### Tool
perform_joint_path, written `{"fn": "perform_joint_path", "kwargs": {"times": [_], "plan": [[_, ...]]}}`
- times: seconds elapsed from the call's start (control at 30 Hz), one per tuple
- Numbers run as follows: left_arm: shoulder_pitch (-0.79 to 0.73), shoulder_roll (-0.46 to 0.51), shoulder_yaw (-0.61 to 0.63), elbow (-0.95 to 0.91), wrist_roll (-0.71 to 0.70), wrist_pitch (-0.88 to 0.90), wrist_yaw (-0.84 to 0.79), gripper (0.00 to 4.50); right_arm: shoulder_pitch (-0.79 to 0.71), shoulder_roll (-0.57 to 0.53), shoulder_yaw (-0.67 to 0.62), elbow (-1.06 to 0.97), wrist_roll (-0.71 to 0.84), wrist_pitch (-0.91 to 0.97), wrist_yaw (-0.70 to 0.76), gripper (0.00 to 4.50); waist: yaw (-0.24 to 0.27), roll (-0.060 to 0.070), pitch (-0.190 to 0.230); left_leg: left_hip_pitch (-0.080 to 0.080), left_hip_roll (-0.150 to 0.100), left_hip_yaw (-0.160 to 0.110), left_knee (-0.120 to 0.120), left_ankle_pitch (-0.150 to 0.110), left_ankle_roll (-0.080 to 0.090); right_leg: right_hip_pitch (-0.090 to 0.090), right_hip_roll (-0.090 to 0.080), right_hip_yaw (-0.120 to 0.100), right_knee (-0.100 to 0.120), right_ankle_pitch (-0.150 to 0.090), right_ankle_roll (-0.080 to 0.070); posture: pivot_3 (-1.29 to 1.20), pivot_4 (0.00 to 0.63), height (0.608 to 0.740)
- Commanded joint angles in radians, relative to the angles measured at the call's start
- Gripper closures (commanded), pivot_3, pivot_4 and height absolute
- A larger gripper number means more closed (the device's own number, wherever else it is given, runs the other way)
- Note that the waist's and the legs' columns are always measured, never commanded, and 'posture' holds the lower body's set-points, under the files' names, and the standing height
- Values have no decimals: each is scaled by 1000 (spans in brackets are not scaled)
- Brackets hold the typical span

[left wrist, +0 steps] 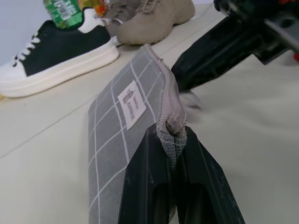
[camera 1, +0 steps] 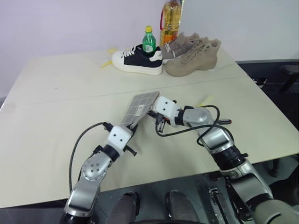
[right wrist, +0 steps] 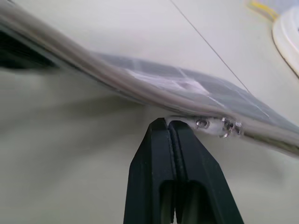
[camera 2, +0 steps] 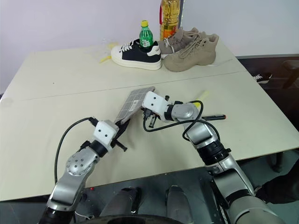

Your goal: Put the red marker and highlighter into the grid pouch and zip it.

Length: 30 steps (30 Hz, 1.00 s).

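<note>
The left hand (left wrist: 172, 154) pinches one end of the grid pouch (camera 1: 141, 106), lifting it off the middle of the bench (camera 1: 56, 116) so the zipper is reachable. The right hand (right wrist: 169, 125), fingers pressed together, nips the silvery pull tab (right wrist: 212, 126). One pouch, one red marker (camera 2: 214, 116) lying towards the bench's right edge, three shoes and two bottles along the far edge.

The flat grey woven-cloth grid pouch (left wrist: 126, 140) looks matt and slightly rough, with a smooth white label sewn on. Its small silvery metal zipper pull (right wrist: 219, 126) is shiny. The black plastic fingers (left wrist: 145, 186) of the left hand look smooth with a dull sheen. Beneath the pouch, the cream bench (camera 1: 60, 112) is smooth and matt.
</note>
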Motion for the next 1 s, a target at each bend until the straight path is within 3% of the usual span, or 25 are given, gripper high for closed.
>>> {"fn": "perform_joint_path", "kwargs": {"times": [0.03,0.33,0.6,0.7,0.87,1.0], "plan": [[-52,-20,-22,46,20,-16,20,4500,-4,-17,12,-104,13,6,43,4466,0,0,0,0,0,0,0,0,0,0,0,0,0,0,0,0,150,740],[-165,-60,-26,199,47,-64,61,4500,27,-75,17,-272,82,30,158,4466,2,-1,0,0,0,0,1,0,0,1,0,-1,-1,0,0,0,150,740],[-181,-68,-20,220,48,-88,70,4500,43,-99,9,-339,137,94,199,4466,6,-1,0,0,0,0,1,0,0,1,0,-1,-1,0,0,0,150,740],[-173,-53,-5,201,32,-102,53,4500,40,-115,-15,-348,172,138,214,3617,13,-1,0,0,0,0,1,0,0,1,0,-1,-1,0,0,0,150,740],[-132,14,37,137,-50,-89,-39,4500,44,-166,-159,-286,217,159,161,1110,22,-1,0,-1,0,0,2,0,0,1,0,-1,-2,0,0,0,150,740],[-114,68,63,87,-132,-66,-124,4500,69,-251,-270,-181,221,144,137,1110,26,-2,0,-1,0,0,2,0,1,2,0,-1,-3,0,0,0,150,740]]}}
